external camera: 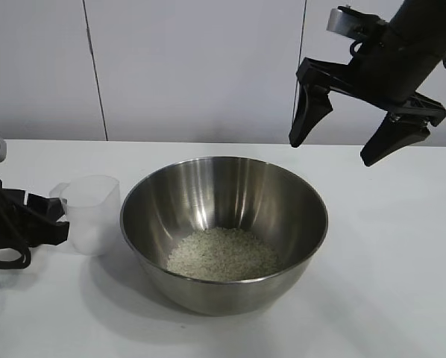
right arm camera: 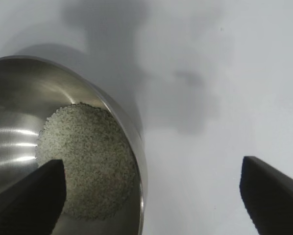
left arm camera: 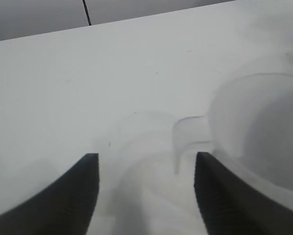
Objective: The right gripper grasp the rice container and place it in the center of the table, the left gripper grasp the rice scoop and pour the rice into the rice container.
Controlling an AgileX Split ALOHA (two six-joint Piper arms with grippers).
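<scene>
Your left gripper (left arm camera: 145,196) sits low on the table (external camera: 402,298) at the left edge, fingers parted — the rice scoop's handle lies in the gap between them, and neither finger can be seen pressing on it. The rice scoop (external camera: 91,214) itself stands upright just beyond the fingertips, looking empty, and right beside the rice container (external camera: 224,231); whether the two touch you cannot tell. The container, a big steel bowl, rests mid-table with the rice (external camera: 223,254) heaped in its bottom. Your right gripper (external camera: 366,142) hangs high above the far right side of the bowl, fingers spread wide and holding nothing — well clear of the rim. Behind everything stands a pale panelled wall (external camera: 193,67).
</scene>
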